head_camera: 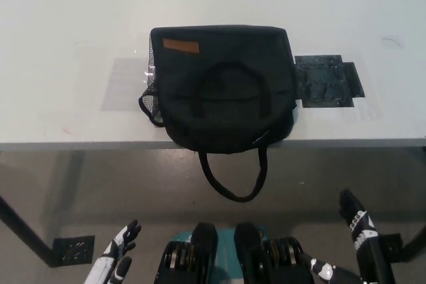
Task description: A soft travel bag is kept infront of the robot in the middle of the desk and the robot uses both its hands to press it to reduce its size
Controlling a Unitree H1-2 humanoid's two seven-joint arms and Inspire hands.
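The black travel bag (223,91) lay mid-table (66,31), wider than deep, well ahead of both empty, spread-fingered hands, left hand (114,259) and right hand (357,223) about equally far.

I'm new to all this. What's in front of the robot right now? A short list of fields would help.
bag: black soft travel bag lying flat on the desk, its near edge at the desk's front edge
handles: one loop lies on top of the bag, the other hangs over the edge
desk: white desk
patch: dark patch touching the bag's right side
left hand: white left hand low, in front of the desk, fingers apart, holding nothing
right hand: black right hand low, in front of the desk, not touching the bag
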